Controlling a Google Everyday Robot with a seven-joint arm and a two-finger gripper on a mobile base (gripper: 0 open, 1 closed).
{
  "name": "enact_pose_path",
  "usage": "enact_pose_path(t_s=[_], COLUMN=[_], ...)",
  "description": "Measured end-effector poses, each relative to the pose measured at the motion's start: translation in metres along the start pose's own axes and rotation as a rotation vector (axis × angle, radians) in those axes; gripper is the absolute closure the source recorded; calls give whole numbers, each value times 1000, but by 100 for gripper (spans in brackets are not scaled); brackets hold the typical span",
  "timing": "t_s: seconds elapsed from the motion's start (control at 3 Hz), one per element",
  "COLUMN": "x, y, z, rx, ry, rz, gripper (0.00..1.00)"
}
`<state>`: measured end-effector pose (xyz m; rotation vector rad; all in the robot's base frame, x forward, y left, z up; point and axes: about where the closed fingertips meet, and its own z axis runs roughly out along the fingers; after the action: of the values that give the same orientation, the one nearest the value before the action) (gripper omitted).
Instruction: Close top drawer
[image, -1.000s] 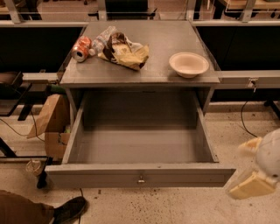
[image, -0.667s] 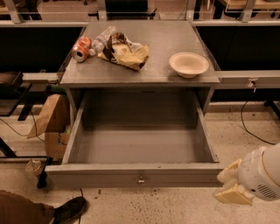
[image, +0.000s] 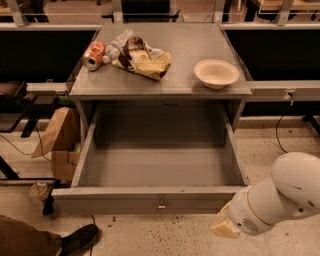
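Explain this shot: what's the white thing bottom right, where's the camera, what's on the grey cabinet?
There are several pictures, all taken from above and in front of the cabinet, looking down. Where the camera is mounted isn't on record.

The white rounded shape is the robot's arm. The tan piece at its end is the tool, the part that grasps. It sits low by the front right corner of the top drawer, and I can't tell whether it touches. I see nothing held in it.

The drawer is pulled far out, with a small knob at the centre of its front and nothing visible inside. The job is to close it.

On the cabinet lie a crushed can, a snack bag and a pale bowl. A shoe shows at bottom left.
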<state>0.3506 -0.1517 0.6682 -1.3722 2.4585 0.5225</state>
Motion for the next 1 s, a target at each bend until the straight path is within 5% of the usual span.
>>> enact_pose_path(t_s=[0.33,1.0], x=[-20,-45], y=[-16,-61], z=[33,42], rx=[-7,66], ry=[-3,4], rz=[6,17], gripper=[100,100])
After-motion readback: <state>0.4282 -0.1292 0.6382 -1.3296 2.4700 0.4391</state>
